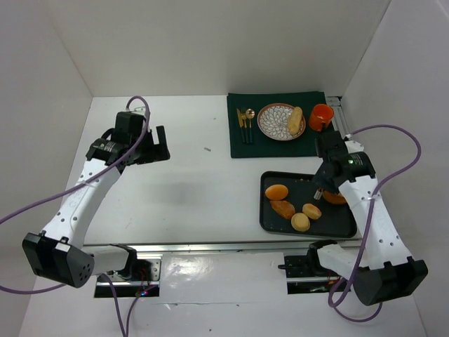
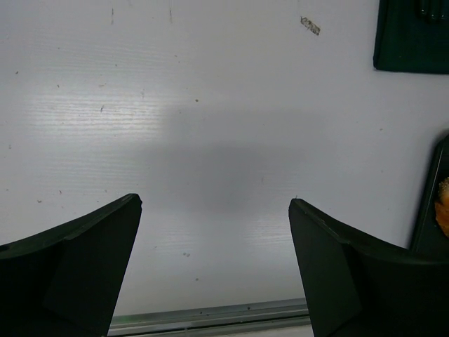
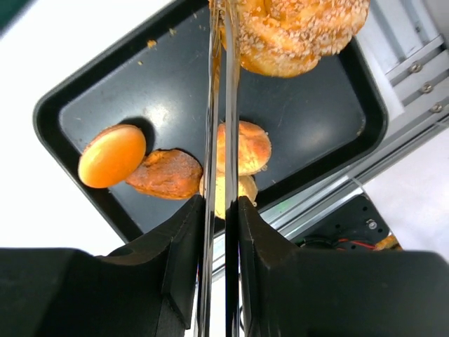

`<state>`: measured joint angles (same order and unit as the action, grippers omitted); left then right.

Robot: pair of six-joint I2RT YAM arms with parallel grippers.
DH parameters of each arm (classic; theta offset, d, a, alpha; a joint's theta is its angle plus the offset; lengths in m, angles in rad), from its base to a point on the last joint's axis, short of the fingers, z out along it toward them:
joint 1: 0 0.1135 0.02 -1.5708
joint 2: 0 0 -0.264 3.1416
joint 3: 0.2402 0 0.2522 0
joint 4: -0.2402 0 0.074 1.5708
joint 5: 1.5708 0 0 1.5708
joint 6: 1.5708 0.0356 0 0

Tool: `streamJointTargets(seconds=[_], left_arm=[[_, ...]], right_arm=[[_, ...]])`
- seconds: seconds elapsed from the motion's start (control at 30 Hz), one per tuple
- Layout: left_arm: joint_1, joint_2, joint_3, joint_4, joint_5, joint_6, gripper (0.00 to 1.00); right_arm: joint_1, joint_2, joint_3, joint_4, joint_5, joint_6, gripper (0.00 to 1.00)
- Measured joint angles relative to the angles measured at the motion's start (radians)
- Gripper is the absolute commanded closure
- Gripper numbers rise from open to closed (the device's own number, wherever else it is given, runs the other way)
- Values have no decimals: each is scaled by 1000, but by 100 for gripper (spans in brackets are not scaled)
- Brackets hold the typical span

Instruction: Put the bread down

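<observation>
Right gripper (image 3: pixel 221 210) is holding a sesame bun (image 3: pixel 295 31) in tongs (image 3: pixel 223 105) over the black tray (image 3: pixel 302 119).
Behind the tray a green mat (image 1: pixel 238 144) is carrying cutlery (image 1: pixel 245 125), a patterned plate (image 1: pixel 272 121) with one long roll (image 1: pixel 295 121) lying on it, and an orange cup (image 1: pixel 320 117) beside it; the right arm is partly hiding the bun from above. The right fingers are squeezing the tongs' thin blades nearly together, pinching the bun at their tips. The left gripper (image 2: pixel 214 203) is hanging spread wide over bare table (image 2: pixel 210 105), gripping nothing. Four other rolls (image 3: pixel 112 156) are lying in the tray.
</observation>
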<state>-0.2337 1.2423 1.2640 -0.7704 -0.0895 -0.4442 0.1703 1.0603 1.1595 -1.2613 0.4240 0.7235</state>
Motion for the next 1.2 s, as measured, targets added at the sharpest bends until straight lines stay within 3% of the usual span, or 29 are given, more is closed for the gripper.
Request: streamJointTargets(seconds=[0.43,0.83,1.0,1.2], left_arm=[[0,18,17,-7,-11,0,0],[-1,27,36,-17,-23,0,0],[-1,27,39,-19,-40,0,0],[-1,27,40,-30,-64,-3,0]], right_arm=[[2,88,307,-20,40,-100,100],[229,528,713,202,97,-211,100],[295,682,752,309,123,-256,100],[290,781,777,365,113,-277,100]])
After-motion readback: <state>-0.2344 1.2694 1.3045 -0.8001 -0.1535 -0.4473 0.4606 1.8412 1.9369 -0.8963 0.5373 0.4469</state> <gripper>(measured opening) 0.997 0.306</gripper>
